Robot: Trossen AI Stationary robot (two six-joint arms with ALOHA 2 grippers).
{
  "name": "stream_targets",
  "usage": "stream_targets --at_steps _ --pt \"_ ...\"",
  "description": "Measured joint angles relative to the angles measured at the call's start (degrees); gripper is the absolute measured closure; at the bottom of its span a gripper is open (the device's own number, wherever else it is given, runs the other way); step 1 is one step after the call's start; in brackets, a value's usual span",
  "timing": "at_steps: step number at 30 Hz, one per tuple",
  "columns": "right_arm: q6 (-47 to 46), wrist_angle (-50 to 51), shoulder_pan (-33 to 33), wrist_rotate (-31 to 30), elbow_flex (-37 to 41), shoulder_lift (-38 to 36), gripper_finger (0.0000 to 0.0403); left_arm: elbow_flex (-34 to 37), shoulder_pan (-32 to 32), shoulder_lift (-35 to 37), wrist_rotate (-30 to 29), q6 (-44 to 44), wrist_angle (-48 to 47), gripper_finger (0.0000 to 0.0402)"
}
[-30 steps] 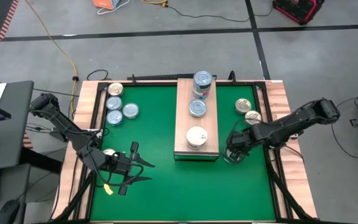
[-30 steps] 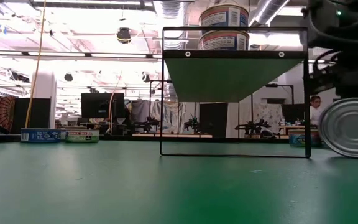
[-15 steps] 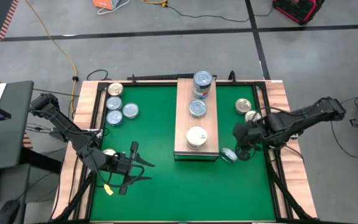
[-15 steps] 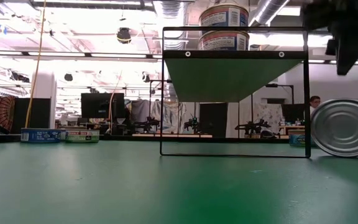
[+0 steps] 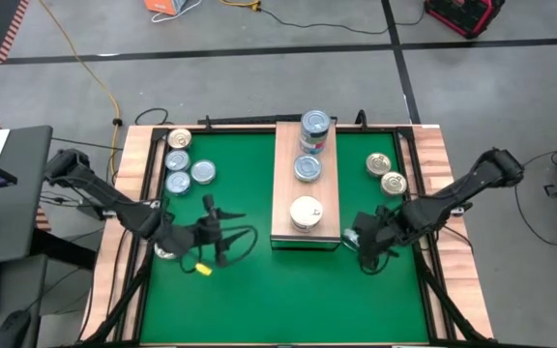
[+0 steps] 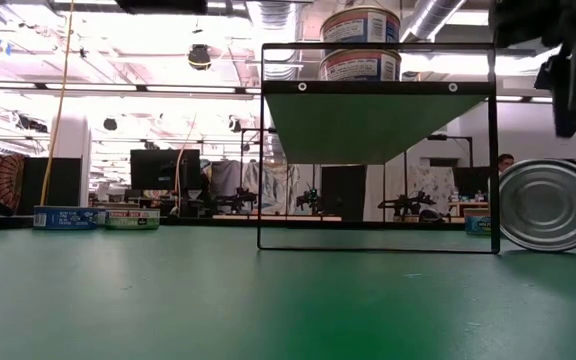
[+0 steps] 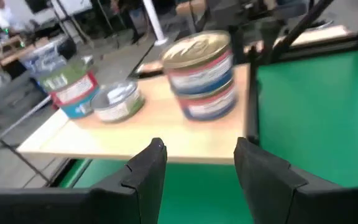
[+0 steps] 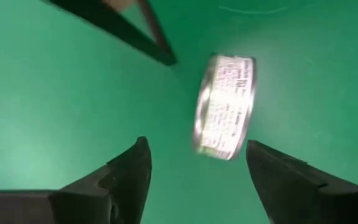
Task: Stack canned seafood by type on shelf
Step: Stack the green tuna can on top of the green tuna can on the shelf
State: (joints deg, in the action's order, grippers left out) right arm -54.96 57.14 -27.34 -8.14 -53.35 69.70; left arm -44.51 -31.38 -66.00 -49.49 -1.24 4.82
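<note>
The shelf (image 5: 306,193) is a light-wood board on an open black frame in mid-table, carrying a two-can stack (image 5: 314,130), a blue-silver can (image 5: 307,167) and a white-topped two-can (image 5: 306,213) stack. One silver can (image 8: 224,106) stands on its rim on the green mat off the shelf's near right corner, also in the low view (image 6: 553,205). My right gripper (image 8: 197,163) hangs open above it, pointing down, clear of it. My left gripper (image 7: 197,163), left of the shelf (image 7: 166,134), is open with nothing between its fingers and points at the shelf's long side.
Several loose cans (image 5: 178,161) lie flat on the mat at the far left, and two gold-topped ones (image 5: 386,174) at the far right. A raised black frame (image 5: 129,242) rings the mat. Free mat lies along the near edge.
My right gripper has opened and risen away from the silver can. The can stays on its rim on the mat and has shifted slightly toward the shelf. My left gripper has swung toward the far edge and the shelf, turning as it went, its finger gap unchanged.
</note>
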Motion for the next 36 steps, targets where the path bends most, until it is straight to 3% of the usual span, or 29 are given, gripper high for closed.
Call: stream_targets --at_steps 7,15,26,31,36 --pt "-0.30 4.77 -0.43 -4.82 -2.24 7.72 0.0113 0.17 5.01 -0.04 8.68 -1.10 0.15 0.0222" --pt "0.85 2.54 -1.21 -10.01 -0.70 7.39 0.0113 0.17 5.91 -0.02 9.71 -1.67 0.24 0.0222" --pt "-0.06 -3.19 -1.09 -10.03 4.34 8.38 0.0114 0.17 5.93 -0.02 10.25 -0.82 0.19 0.0222" --pt "-0.08 -3.43 -2.30 -10.05 5.26 8.34 0.0135 0.17 5.92 -0.02 10.25 -0.15 0.14 0.0222" --pt "-0.11 -4.24 -3.61 -10.01 6.24 8.41 0.0193 0.17 5.92 -0.02 10.23 -0.02 0.12 0.0222"
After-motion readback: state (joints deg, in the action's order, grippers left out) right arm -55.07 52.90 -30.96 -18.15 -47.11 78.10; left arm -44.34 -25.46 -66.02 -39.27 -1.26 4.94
